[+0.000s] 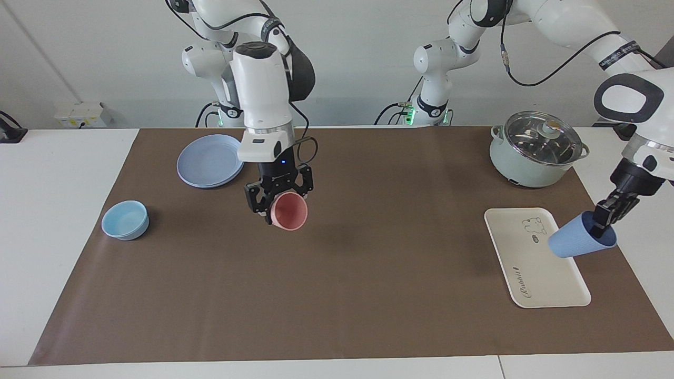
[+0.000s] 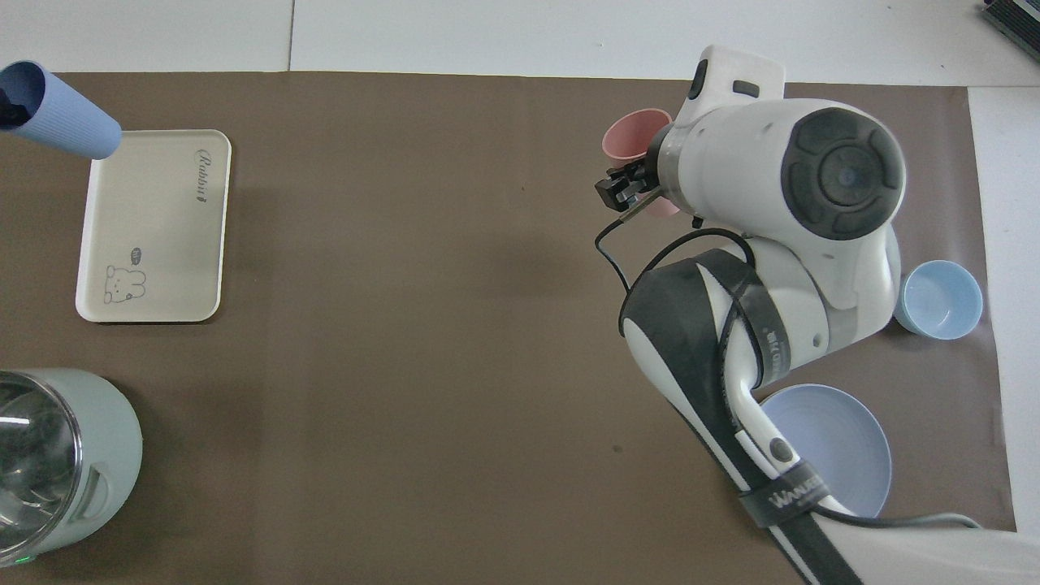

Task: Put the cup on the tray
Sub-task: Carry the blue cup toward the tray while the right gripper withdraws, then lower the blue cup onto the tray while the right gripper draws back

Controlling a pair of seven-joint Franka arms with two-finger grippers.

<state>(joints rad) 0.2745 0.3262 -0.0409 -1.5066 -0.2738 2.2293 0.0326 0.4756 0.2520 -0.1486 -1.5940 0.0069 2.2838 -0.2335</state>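
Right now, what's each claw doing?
Left claw: shut on the blue cup, over the tray.
Right claw: shut on the pink cup.

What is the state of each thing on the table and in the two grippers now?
Blue cup: tilted, in the air over the tray's edge, held by the left gripper.
Pink cup: tilted, in the air, held by the right gripper.
Tray: empty.
Pot: lid on.
Bowl: upright, empty.
Plate: empty.
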